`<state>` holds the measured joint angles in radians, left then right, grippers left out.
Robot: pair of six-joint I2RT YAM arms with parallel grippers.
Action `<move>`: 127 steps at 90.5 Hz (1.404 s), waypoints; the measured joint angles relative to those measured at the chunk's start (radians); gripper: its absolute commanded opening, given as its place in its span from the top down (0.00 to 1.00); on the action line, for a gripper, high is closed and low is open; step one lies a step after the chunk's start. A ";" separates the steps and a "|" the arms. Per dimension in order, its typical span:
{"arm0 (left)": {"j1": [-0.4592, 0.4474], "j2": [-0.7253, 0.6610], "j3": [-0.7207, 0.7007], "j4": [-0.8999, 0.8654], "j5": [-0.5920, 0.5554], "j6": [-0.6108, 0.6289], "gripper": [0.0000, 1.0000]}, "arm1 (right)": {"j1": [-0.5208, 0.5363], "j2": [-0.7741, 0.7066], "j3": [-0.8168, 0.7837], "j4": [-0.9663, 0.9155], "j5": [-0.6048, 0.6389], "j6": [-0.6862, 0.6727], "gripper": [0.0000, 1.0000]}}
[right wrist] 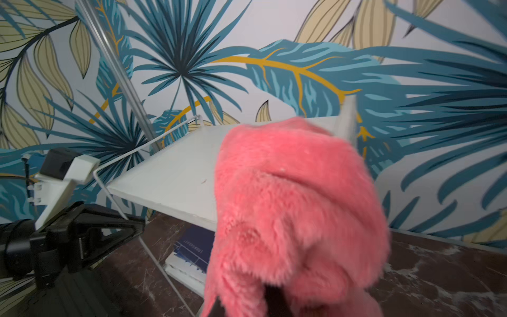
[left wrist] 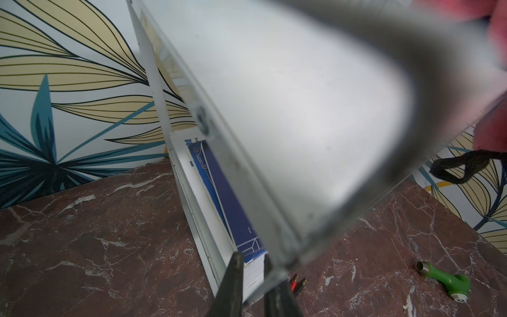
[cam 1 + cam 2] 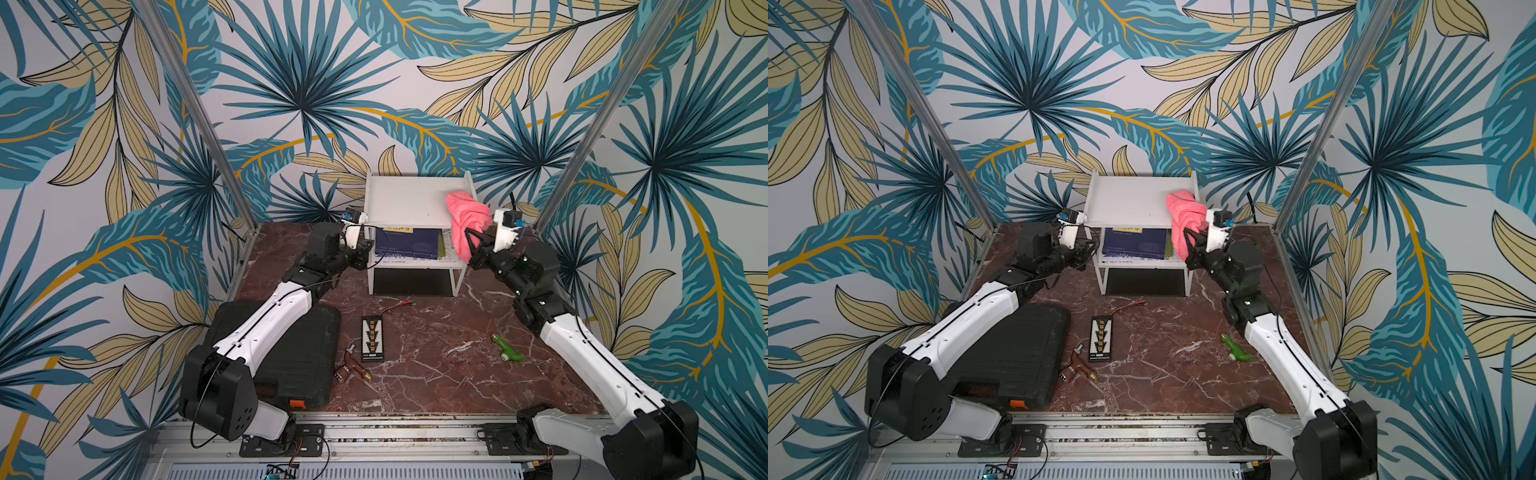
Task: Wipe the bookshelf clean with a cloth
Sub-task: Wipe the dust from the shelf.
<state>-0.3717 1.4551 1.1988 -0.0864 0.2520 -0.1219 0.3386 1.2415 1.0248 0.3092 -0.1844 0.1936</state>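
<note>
Nearest the lens, the metal rail (image 3: 395,434) carries both arm bases at 6 o'clock of the marble table (image 3: 436,382). Starting at the left, the black ribbed case (image 3: 291,365) lies flat at 8 o'clock, and the left arm (image 3: 270,316) passes over it. Beyond it the left gripper (image 3: 365,248) meets the bookshelf (image 3: 407,199) at the rack's 9 o'clock side. The left wrist view shows its jaws narrow, closed on the rack's left edge at the lower tier.

Near the table's centre lie a black connector board (image 3: 372,338), a red wire (image 3: 395,306) and a brown fitting (image 3: 351,368). The bookshelf stands upright at 12 o'clock against the wall, with a blue book (image 3: 405,243) flat on its lower tier.

The cloth (image 3: 467,218) drapes over the top board's 4 o'clock corner and hangs down the right side. The right gripper (image 3: 472,237) is clamped tight on the hanging part. A green toy (image 3: 508,350) lies at 4 o'clock of the table, well apart from the rack.
</note>
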 measured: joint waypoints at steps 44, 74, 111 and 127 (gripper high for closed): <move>-0.007 0.009 0.038 -0.064 -0.008 0.029 0.95 | -0.092 -0.217 -0.095 -0.148 0.388 -0.247 1.00; -0.009 -0.079 -0.006 -0.084 -0.004 -0.014 0.49 | -0.098 -0.219 -0.188 -0.101 -0.199 -0.158 1.00; -0.125 -0.510 -0.319 0.129 0.242 -0.065 0.33 | -0.021 -0.213 -0.238 0.130 -0.553 0.069 1.00; -0.346 -0.349 -0.178 0.121 0.265 0.029 0.25 | 0.005 -0.211 -0.238 0.196 -0.611 0.126 1.00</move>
<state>-0.7174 1.1065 1.0210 0.0349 0.5167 -0.0933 0.3431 1.0306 0.7868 0.5053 -0.7952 0.3199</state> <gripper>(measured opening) 0.722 0.104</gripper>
